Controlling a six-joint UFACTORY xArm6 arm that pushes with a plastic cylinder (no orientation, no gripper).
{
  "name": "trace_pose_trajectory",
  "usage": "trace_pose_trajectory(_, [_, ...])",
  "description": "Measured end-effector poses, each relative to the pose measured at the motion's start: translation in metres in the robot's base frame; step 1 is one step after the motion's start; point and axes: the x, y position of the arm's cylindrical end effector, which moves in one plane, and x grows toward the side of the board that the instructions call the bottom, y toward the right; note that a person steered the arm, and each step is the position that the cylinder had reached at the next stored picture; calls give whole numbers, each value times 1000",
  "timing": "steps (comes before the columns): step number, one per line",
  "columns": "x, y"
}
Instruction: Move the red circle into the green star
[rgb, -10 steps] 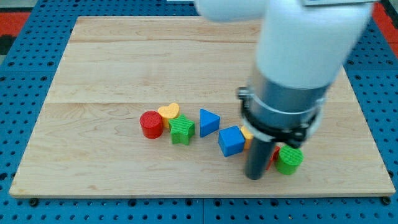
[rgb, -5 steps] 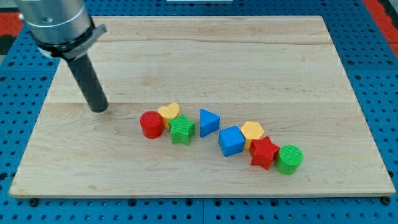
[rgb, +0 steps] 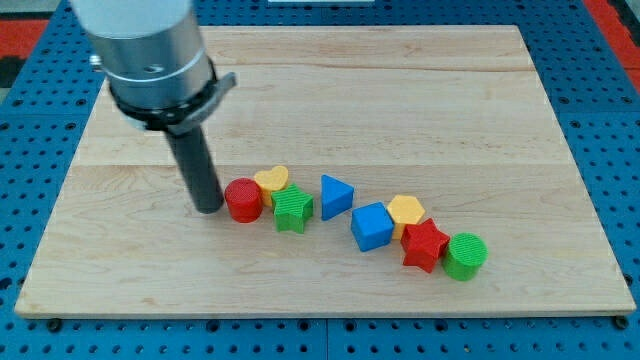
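The red circle (rgb: 243, 200) lies left of the board's middle. The green star (rgb: 293, 208) sits just to its right, touching or nearly touching it. A yellow heart (rgb: 271, 179) rests against both from above. My tip (rgb: 208, 207) stands on the board right at the red circle's left side, touching or almost touching it.
A blue triangle (rgb: 336, 196) lies right of the star. Further right are a blue cube (rgb: 372, 226), a yellow hexagon (rgb: 405, 211), a red star (rgb: 425, 245) and a green circle (rgb: 465, 255), clustered in a row. The wooden board (rgb: 320, 90) ends near the view's bottom.
My tip swept from the right cluster to the far left, then moved right and down to the red circle's left side. The blocks have not visibly moved.
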Motion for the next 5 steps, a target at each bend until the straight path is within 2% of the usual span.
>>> trace_pose_trajectory(1, [3, 44])
trace_pose_trajectory(3, [39, 69])
trace_pose_trajectory(4, [36, 40])
trace_pose_trajectory(5, [14, -7])
